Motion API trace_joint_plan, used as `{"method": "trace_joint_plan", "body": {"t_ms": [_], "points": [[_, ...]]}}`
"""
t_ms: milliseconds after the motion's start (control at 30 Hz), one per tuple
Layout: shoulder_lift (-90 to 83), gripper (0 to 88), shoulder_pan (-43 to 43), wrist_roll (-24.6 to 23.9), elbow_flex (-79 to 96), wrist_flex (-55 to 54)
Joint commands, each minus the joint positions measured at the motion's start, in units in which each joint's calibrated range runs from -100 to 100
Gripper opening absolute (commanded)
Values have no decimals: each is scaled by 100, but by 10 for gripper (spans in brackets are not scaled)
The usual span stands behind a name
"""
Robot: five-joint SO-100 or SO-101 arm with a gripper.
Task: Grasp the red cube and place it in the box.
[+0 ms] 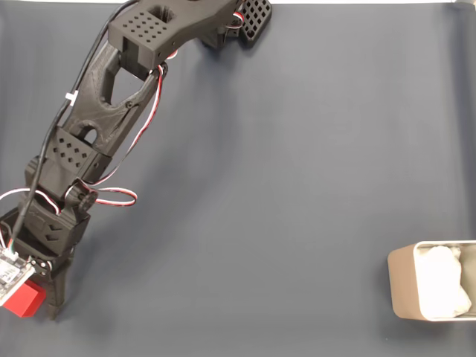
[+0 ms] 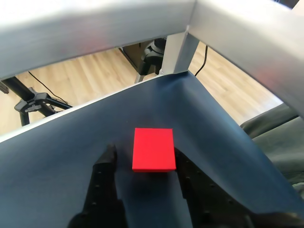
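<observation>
Red cube (image 2: 153,149) between pincer (image 2: 145,159) jaws — touching one

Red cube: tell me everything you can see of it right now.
The red cube is a small, bright red, plain-faced block, matte and unmarked. It rests flat on the dark blue mat near the mat's corner, at the lower left of the fixed view, far from the box. In the wrist view it sits between the open fingers of the claw; the right finger looks close to its side, contact unclear.
</observation>
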Motion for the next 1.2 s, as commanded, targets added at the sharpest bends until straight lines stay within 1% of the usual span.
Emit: {"method": "trace_joint_plan", "body": {"t_ms": [0, 133, 433, 767, 867, 967, 1167], "points": [[-685, 228, -36, 20, -57, -61], [-711, 169, -36, 15, -29, -61], [-771, 95, -36, -10, 7, -61], [-893, 58, -72, 0, 172, -53], [-1187, 55, -107, -15, 509, -53], [-1802, 47, -221, -29, 1203, -53], [-3146, 40, -640, -44, 2471, 62]]}}
